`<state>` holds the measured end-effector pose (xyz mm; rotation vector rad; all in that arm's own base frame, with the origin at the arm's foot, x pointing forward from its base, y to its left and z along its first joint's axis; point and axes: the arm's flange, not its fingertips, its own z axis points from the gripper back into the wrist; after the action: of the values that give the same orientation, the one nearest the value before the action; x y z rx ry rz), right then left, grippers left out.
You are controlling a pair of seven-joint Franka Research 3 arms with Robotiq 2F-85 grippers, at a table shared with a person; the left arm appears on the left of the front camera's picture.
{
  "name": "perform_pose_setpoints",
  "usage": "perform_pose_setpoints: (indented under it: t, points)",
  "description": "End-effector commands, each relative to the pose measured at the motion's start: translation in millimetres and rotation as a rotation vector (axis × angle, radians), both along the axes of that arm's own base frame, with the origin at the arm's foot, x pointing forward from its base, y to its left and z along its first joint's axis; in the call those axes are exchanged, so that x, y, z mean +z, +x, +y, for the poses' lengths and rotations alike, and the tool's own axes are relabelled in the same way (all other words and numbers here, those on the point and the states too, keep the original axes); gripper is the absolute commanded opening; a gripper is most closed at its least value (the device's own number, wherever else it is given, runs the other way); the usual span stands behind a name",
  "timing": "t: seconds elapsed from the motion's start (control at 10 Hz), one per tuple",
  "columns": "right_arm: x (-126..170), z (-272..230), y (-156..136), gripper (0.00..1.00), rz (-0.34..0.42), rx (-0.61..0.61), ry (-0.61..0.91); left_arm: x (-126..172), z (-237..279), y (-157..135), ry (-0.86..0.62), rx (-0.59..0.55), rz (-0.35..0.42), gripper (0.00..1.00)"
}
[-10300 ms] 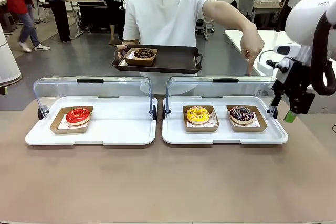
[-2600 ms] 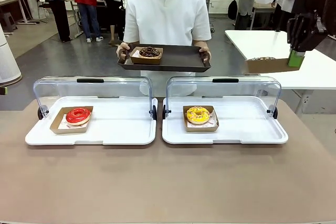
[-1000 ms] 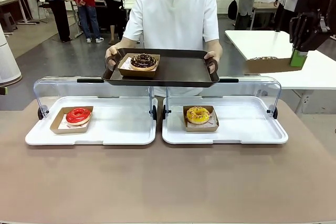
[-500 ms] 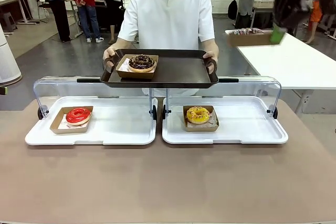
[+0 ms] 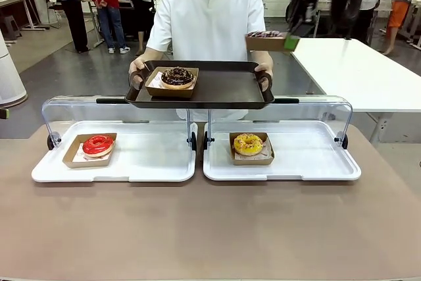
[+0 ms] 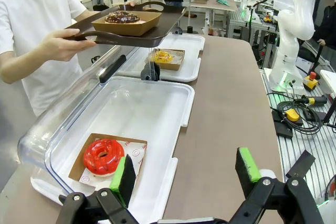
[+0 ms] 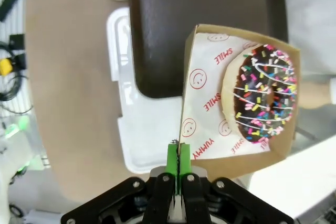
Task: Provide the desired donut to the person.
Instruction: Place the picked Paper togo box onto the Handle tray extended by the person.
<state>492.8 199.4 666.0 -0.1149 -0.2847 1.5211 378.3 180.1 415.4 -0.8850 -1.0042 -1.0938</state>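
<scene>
Right gripper (image 7: 179, 157) clenched on the edge of a cardboard tray (image 7: 239, 95) holding the sprinkled chocolate donut (image 7: 265, 94); in the front view that tray (image 5: 270, 41) is up in the air, blurred, just over the right end of the dark serving tray (image 5: 223, 87), near the person's (image 5: 209, 18) hand on the right handle. Person in white shirt stands at the far edge of the tabletop (image 5: 210, 228), both hands on the serving tray's handles, holding it above the raised clear lids. On the serving tray's left part sits another cardboard tray with a chocolate donut (image 5: 177, 76). Two white display cases on the tabletop, lids open toward the far side: left case (image 5: 151, 169) has a red glazed donut (image 5: 98, 144) in its left end; right case (image 5: 309, 166) has a yellow donut (image 5: 248, 143) left of centre, right part bare. Left gripper (image 6: 185, 173) jaws released, wide apart, nothing between the green pads (image 6: 124, 179), hovering over the near left edge of the tabletop beside the left case; red donut (image 6: 103, 156) just beyond its left finger.
</scene>
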Motion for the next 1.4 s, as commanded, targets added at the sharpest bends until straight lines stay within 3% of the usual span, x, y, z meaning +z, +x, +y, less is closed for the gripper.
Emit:
perform_pose_setpoints:
  t: [0.0,0.4,0.6,0.7,1.1,1.2,1.3]
  points:
    - [2,32,17,0.01,-0.017,-0.010,-0.008,1,0,-1,-0.008,0.002,-0.009,1.00]
    - [-19,73,33,0.01,-0.003,0.021,-0.037,1,0,-1,-0.008,0.002,-0.009,1.00]
    - [-20,72,29,0.01,0.063,-0.065,-0.092,1,0,-1,-0.008,0.002,-0.009,1.00]
    - [-26,72,28,0.01,0.013,0.050,-0.008,1,0,-1,-0.008,0.002,-0.009,1.00]
    - [-28,72,27,0.01,0.028,0.025,-0.030,1,0,-1,-0.008,0.002,-0.009,1.00]
    - [-25,68,34,0.01,-0.014,0.051,0.035,1,0,-1,-0.008,0.002,-0.009,1.00]
    - [-29,67,39,0.01,0.003,0.055,0.064,1,0,-1,-0.008,0.002,-0.009,1.00]
